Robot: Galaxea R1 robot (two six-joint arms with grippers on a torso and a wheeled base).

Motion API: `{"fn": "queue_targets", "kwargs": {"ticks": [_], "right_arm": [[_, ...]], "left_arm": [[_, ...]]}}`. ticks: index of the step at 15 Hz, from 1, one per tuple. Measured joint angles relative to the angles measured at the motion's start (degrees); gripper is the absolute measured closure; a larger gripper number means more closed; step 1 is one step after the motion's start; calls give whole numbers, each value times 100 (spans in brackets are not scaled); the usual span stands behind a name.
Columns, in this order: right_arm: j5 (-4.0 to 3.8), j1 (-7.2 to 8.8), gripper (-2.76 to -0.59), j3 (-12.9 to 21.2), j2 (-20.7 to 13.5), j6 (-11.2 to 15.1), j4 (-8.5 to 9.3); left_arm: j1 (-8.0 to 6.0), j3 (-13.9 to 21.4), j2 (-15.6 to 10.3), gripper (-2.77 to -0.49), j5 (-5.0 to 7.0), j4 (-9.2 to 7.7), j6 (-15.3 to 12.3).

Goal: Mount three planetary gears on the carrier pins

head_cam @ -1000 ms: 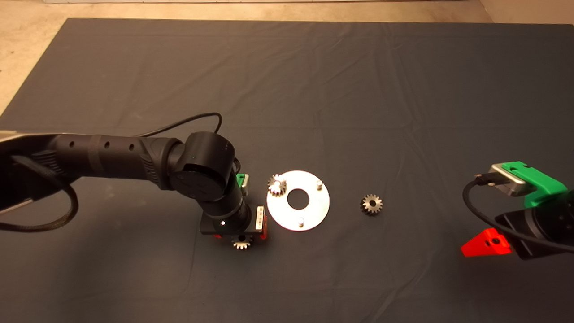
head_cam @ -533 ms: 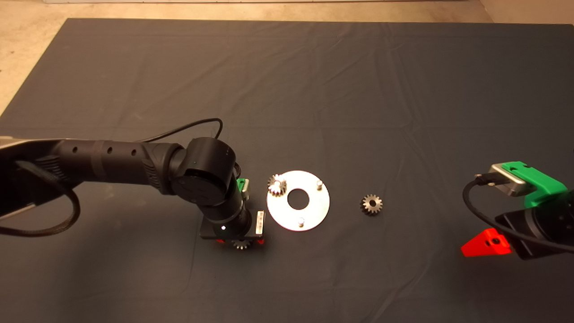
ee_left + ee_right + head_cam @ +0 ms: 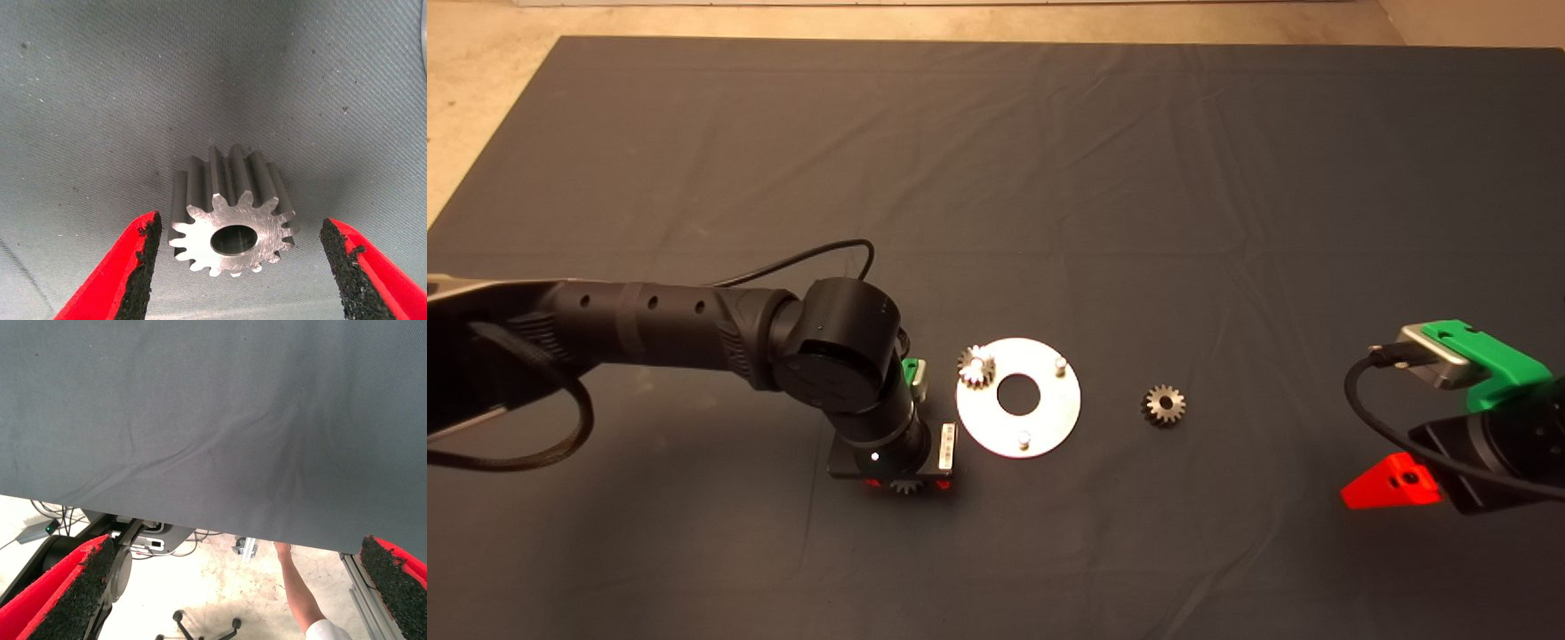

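Planetary gears: 1 (image 3: 976, 366) sits on a pin of the plate (image 3: 1018, 396), 1 (image 3: 1163, 404) lies beside. Left gripper (image 3: 239, 267) has lowered around the third (image 3: 230, 212), fingers apart; probably grasp comes next. Right gripper (image 3: 1392, 482) is parked, open.

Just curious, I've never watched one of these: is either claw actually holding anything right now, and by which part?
No. The open left gripper straddles a gear without touching it; the right gripper is empty.

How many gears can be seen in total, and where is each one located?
3. One gear sits on a pin of the round plate. One lies on the mat right of the plate. One lies between the open fingers of the left end effector. None appears hidden.
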Motion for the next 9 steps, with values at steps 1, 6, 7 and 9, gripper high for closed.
{"fn": "queue_targets", "kwargs": {"ticks": [1,6,7,9], "right_arm": [[0,2,-275,0,2,0,0],[0,0,-275,0,2,0,6],[0,0,-275,0,2,0,6],[0,2,-275,0,0,0,9]], "left_arm": [[0,0,1,-166,-1,0,0],[0,-2,17,-166,-1,48,2],[0,-2,34,-166,-1,92,2],[0,-11,46,-166,-1,127,4]]}}
